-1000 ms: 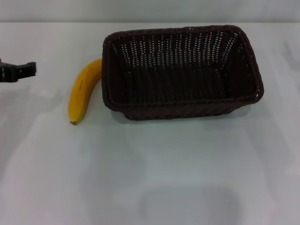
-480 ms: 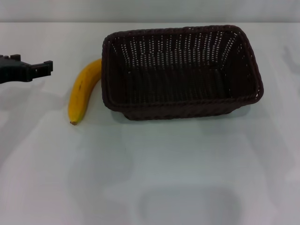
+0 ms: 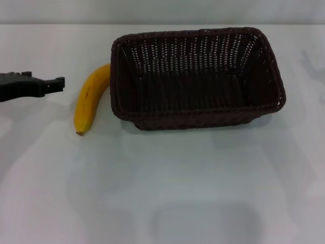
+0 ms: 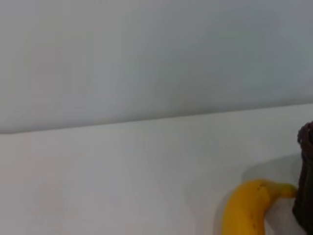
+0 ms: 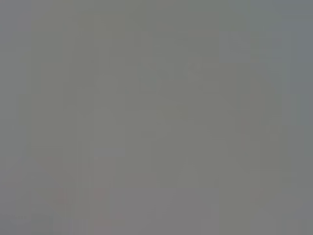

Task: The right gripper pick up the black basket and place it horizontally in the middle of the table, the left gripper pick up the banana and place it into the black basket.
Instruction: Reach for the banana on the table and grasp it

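Note:
The black basket (image 3: 195, 116) sits lengthwise across the middle-far part of the white table (image 3: 172, 178), upright and with nothing inside. The banana (image 3: 89, 99) lies on the table against the basket's left end, its dark tip toward me. My left gripper (image 3: 60, 84) reaches in from the left edge, a short gap left of the banana, holding nothing. The left wrist view shows the banana (image 4: 247, 211) with a strip of the black basket (image 4: 307, 176) beside it. The right gripper is out of view, and the right wrist view shows only plain grey.
Bare white table surface spreads in front of the basket and the banana. A grey wall (image 4: 156, 54) rises behind the table's far edge.
My left gripper has moved rightward from the left edge toward the banana. The basket and the banana have not moved.

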`<state>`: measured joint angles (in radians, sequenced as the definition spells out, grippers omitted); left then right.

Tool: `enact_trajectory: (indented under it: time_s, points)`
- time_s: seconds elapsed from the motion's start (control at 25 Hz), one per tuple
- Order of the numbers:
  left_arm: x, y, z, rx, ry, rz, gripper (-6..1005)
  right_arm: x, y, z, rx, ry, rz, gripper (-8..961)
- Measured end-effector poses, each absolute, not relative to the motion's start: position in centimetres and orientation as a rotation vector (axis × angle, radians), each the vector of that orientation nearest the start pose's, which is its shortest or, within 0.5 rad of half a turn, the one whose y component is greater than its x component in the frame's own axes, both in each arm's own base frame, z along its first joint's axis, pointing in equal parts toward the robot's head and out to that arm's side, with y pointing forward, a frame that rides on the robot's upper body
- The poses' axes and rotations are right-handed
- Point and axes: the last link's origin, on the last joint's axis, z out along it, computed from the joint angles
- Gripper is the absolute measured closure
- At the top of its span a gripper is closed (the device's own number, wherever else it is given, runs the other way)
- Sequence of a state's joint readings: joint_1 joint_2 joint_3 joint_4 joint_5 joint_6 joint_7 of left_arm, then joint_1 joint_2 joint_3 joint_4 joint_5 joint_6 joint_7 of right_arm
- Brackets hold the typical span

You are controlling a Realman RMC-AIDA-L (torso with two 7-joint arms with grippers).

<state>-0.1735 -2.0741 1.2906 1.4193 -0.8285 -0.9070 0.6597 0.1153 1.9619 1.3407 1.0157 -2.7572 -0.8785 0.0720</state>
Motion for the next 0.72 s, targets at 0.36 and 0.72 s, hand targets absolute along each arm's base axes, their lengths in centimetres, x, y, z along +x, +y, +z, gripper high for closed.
enact_trajectory:
  time_s: [0.36,0.72]
  points:
    - [-27.4,35.6,4.8,-2.069,-1.045,-0.166,257,25.4,34.0,8.2,-1.459,0.301,0.901,123]
    - [-27.6,35.6,4.2,-2.092,-1.044,-0.150,259,25.6,33.9,7.8,-1.457,0.322,0.896,123]
